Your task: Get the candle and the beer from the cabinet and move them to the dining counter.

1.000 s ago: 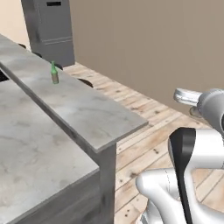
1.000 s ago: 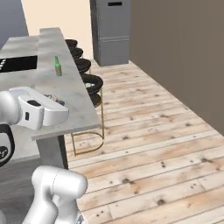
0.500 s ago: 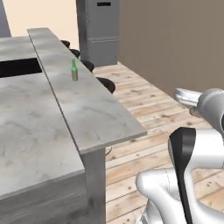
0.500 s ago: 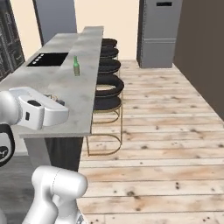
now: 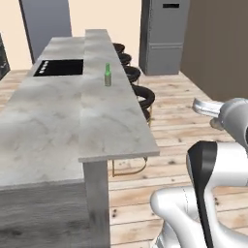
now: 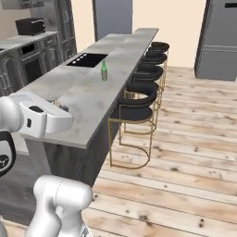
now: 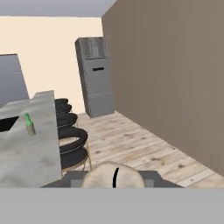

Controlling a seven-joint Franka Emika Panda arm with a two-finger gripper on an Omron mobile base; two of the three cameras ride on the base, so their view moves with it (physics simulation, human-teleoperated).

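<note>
Beer (image 5: 107, 75) upright on dining counter (image 5: 111, 131), near the cooktop (image 5: 59, 67).
Gripper (image 7: 114, 178) clamped on the candle (image 7: 115, 176), well off the counter.

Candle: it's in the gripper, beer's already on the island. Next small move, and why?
Probably swing the arm left over the dining counter and lower the candle. The gripper is shut on it out over the wood floor, and the beer already stands on the marble top.

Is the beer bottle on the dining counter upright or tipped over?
Upright: the beer stands on its base, neck up, on the dining counter.
</note>
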